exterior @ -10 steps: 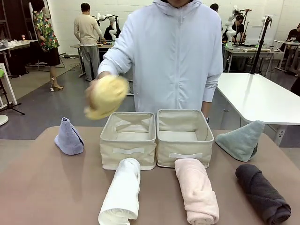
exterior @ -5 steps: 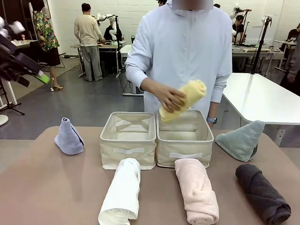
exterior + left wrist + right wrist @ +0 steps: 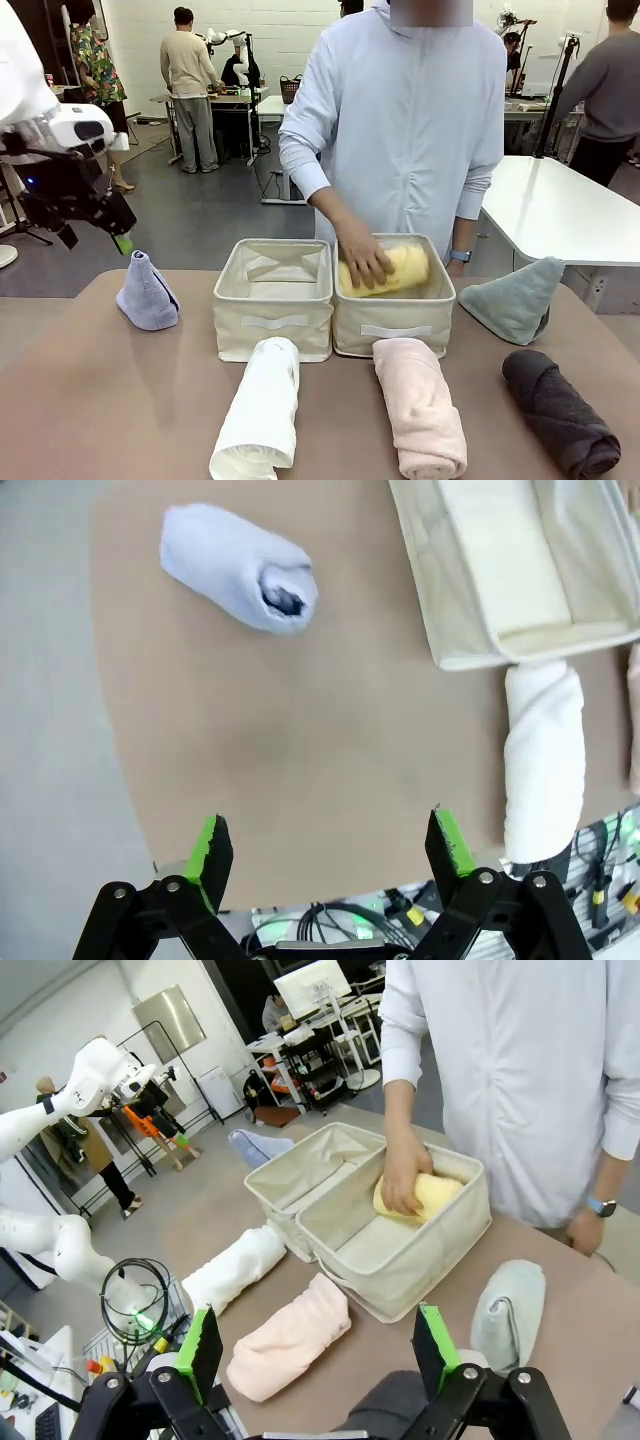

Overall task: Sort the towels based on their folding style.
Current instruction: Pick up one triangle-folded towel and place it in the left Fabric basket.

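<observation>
A person's hand (image 3: 362, 262) presses a yellow rolled towel (image 3: 398, 268) into the right beige bin (image 3: 395, 330). A lavender cone towel (image 3: 147, 292) stands at the table's left and a sage-green cone towel (image 3: 515, 298) at its right. White (image 3: 260, 410), pink (image 3: 420, 405) and dark grey (image 3: 558, 412) rolls lie along the near edge. My left gripper (image 3: 97, 238) hangs open in the air above and left of the lavender cone (image 3: 235, 565). High over the near right side, my right gripper (image 3: 318, 1345) is open and holds nothing; below it lie the pink roll (image 3: 290, 1338) and the dark grey roll.
The left beige bin (image 3: 272, 322) has nothing in it and stands against the right one. The person stands at the table's far edge, right behind the bins. Bare tabletop (image 3: 300, 740) lies between the lavender cone and the white roll (image 3: 543, 760).
The person carried the yellow towel from above the left bin across and down into the right bin. My left arm came into the front view at the upper left and moved rightward.
</observation>
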Robot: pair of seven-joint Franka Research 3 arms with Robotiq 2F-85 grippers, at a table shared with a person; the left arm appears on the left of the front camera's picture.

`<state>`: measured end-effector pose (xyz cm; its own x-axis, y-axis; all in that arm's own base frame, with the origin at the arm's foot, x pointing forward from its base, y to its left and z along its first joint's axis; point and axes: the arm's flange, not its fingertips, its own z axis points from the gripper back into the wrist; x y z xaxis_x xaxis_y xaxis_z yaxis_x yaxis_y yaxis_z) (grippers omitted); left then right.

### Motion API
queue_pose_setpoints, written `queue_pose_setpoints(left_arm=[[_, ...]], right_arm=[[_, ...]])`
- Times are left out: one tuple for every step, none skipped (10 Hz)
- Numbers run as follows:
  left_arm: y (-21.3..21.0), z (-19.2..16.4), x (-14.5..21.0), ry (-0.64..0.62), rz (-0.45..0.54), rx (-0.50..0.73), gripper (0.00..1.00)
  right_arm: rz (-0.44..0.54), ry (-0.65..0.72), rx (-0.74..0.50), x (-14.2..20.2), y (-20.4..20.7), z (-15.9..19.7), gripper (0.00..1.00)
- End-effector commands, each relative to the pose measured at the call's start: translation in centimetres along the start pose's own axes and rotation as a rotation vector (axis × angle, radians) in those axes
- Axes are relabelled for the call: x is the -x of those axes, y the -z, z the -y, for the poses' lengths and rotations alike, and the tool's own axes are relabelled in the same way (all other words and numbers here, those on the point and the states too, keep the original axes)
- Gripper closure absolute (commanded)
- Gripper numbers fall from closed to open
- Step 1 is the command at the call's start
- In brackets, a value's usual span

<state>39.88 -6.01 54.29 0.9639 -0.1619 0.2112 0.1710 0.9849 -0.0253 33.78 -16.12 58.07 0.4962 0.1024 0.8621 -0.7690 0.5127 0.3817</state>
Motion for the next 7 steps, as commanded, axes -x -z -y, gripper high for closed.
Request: queue_pose_setpoints(left_arm=[[0.1,0.3,-2.1,-0.076,-0.016,-0.004,0.00],[1.2,0.5,-2.9,-0.128,-0.025,-0.008,0.00],[2.5,0.8,-3.8,-0.186,-0.036,-0.004,0.00],[4.2,1.1,-4.8,-0.234,-0.065,-0.016,0.00],[5.4,1.3,-6.0,-0.268,-0.082,-0.029,0.00],[6.4,1.4,-7.2,-0.301,-0.107,-0.024,0.00],[6.8,1.4,-8.2,-0.336,-0.089,-0.008,0.00]], right_arm=[[0.032,-0.018,-0.014,-0.2,0.1,0.2,0.00],[0.032,-0.018,-0.014,-0.2,0.1,0.2,0.00],[0.032,-0.018,-0.014,-0.2,0.1,0.2,0.00],[0.032,-0.018,-0.014,-0.2,0.1,0.2,0.00],[0.032,-0.018,-0.014,-0.2,0.1,0.2,0.00],[0.032,-0.018,-0.014,-0.2,0.1,0.2,0.00],[0.032,-0.018,-0.014,-0.2,0.1,0.2,0.00]])
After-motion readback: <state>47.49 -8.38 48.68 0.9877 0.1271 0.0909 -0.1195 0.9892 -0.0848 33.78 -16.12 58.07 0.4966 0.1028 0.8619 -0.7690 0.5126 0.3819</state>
